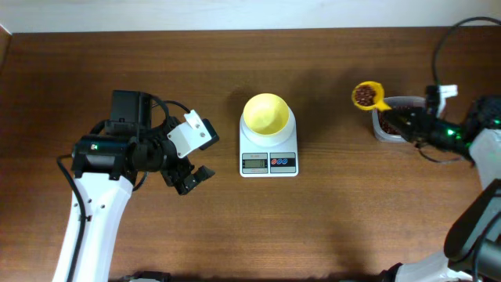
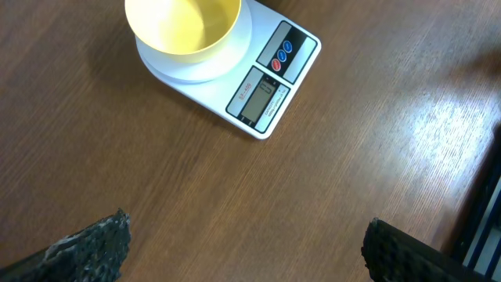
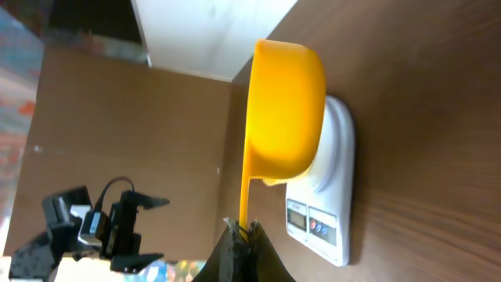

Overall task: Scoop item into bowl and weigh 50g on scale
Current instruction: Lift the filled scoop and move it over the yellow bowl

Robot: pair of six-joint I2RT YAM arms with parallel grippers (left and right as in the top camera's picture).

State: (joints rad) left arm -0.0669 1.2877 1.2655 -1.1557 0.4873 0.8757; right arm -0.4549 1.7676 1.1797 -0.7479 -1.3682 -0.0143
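Tabletop [image 1: 235, 78] under right pincer [image 3: 246, 235] with scoop [image 3: 286, 110]

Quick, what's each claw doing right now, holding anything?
Left gripper: open, holding nothing.
Right gripper: closed on the handle of the yellow scoop, which carries beans.

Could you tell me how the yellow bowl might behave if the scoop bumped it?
The bowl looks like thin plastic and is empty, so it is probably light and easily shoved. It merely rests on the smooth scale, so it may slide off-centre. Its low, wide shape suggests tipping is unlikely.
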